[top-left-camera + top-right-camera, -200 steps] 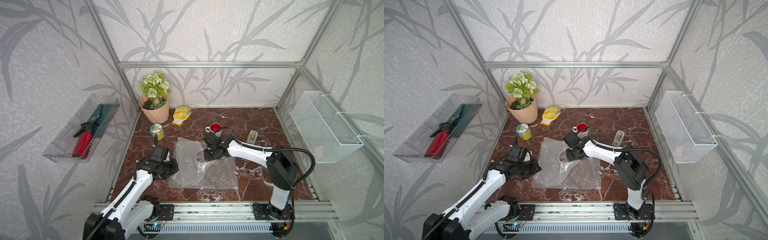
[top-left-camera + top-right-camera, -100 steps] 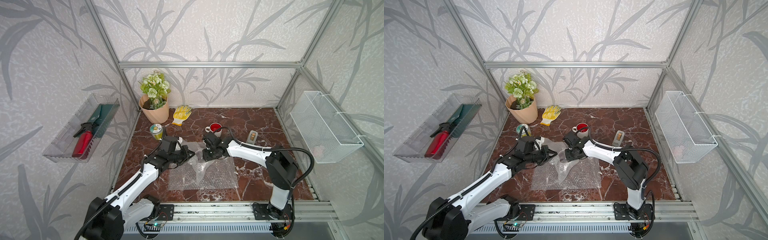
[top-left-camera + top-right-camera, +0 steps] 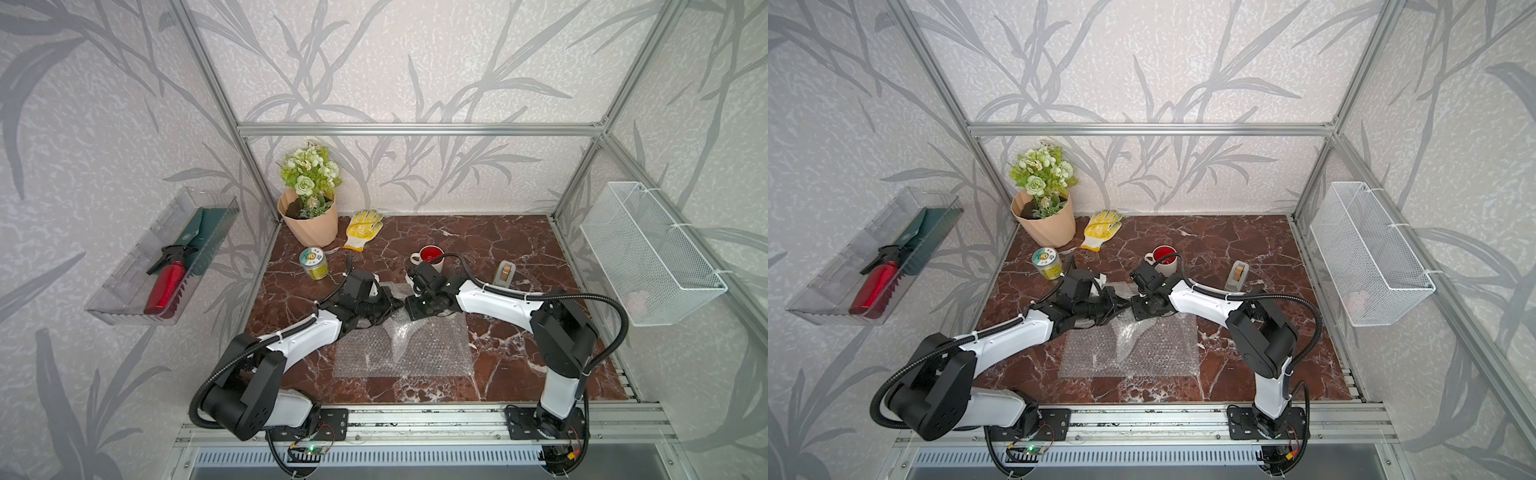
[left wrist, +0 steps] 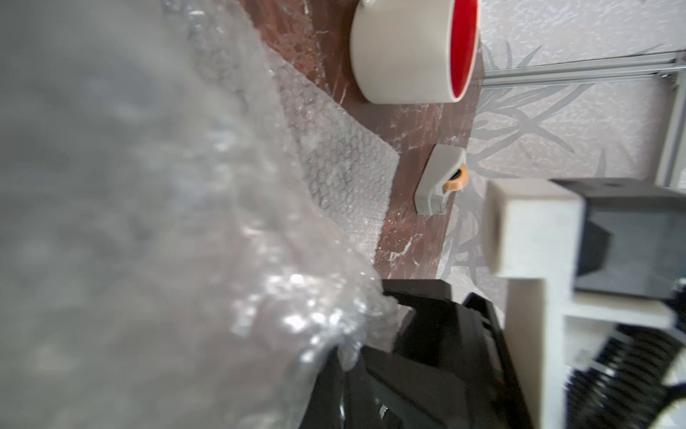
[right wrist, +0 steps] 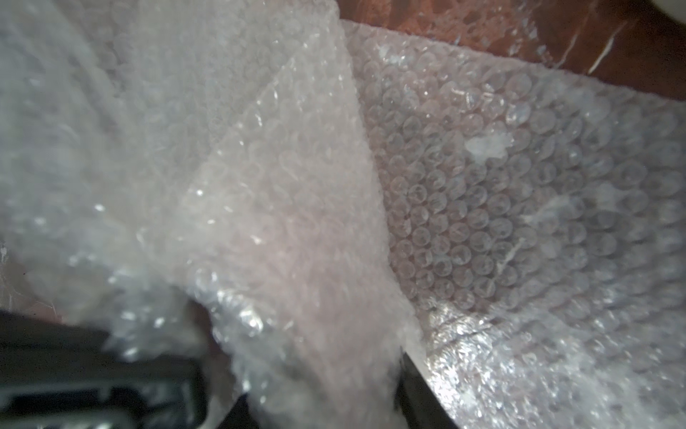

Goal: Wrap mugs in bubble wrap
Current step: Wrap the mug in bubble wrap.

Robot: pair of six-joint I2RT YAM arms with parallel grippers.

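Note:
A sheet of bubble wrap (image 3: 419, 353) (image 3: 1142, 353) lies mid-floor, its left part pulled up into a fold toward the two grippers. My left gripper (image 3: 395, 307) (image 3: 1119, 305) (image 4: 345, 356) is shut on a bunched edge of the wrap (image 4: 185, 223). Tip to tip with it, my right gripper (image 3: 409, 309) (image 3: 1136, 309) (image 5: 315, 379) has its jaws spread round a bulky shape covered by wrap (image 5: 482, 185). That shape sits where the pale lilac-grey mug stood, and the mug's surface is hidden. The white mug with the red inside (image 3: 430, 255) (image 3: 1165, 257) (image 4: 404, 55) stands upright behind the grippers, untouched.
A grey tape dispenser (image 3: 505, 272) (image 4: 438, 182) stands right of the red mug. A tin can (image 3: 313, 264), a yellow glove (image 3: 363, 228) and a flower pot (image 3: 309, 220) sit at the back left. A wire basket (image 3: 648, 253) hangs on the right wall, a clear tray (image 3: 166, 257) on the left.
My left gripper has travelled from the wrap's left edge up and to the right, dragging that side of the sheet over the lilac-grey mug. The right gripper has barely moved.

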